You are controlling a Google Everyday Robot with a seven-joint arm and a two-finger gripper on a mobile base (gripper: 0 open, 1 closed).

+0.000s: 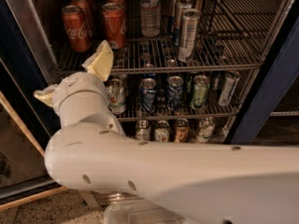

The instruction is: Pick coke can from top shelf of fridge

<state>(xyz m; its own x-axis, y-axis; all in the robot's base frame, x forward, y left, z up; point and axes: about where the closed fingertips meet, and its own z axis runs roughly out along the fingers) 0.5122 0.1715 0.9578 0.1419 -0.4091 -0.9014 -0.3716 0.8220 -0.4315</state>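
Two red coke cans (pixel 76 27) (pixel 114 24) stand at the front left of the top shelf (pixel 210 68) of the fridge (pixel 28 29), with more red cans behind them. My gripper (pixel 73 78) is in front of the shelf's left end, just below the coke cans. It is open and empty. One yellowish finger (pixel 100 59) points up at the shelf's front rail under the right coke can, and the other finger (pixel 46 96) sticks out to the lower left. My white arm (pixel 154 171) crosses the lower part of the view.
A clear plastic bottle (pixel 150 10) and tall slim silver cans (pixel 189 34) stand right of the coke cans. Mixed cans (pixel 175 91) fill the lower racks. Dark blue trim (pixel 275 83) is at the right, the glass door (pixel 14 143) at the left, and a clear plastic bin (pixel 135 213) below.
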